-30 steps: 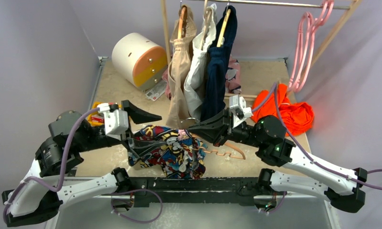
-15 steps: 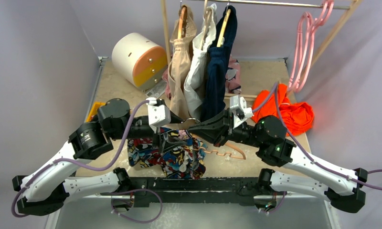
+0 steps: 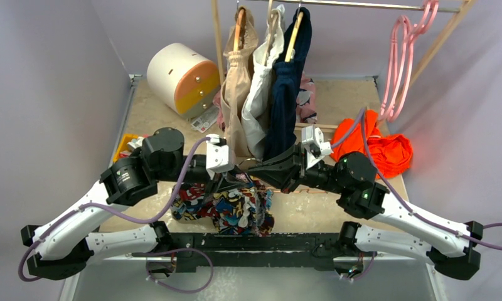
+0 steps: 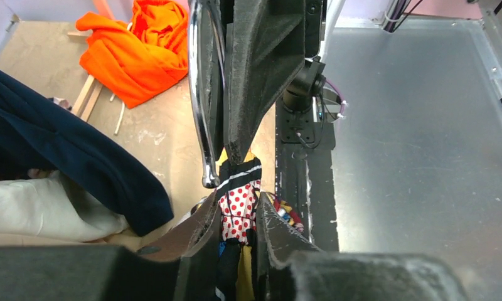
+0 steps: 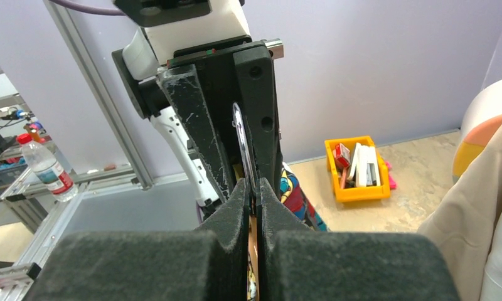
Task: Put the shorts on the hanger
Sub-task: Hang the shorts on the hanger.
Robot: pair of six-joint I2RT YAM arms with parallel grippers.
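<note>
beige tabletop: left gripper pinches soft, floppy shorts between its fingers; right gripper clamps stiff hanger by its slick metal hook. better hold: waistband.

Top camera looks down from six o'clock. Close wrist cameras face each other, sharing the hanger.

multicolour comic-print shorts, orange garment

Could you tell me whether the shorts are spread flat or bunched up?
Bunched up: the shorts form a crumpled mass of folds, nothing laid flat.
</note>
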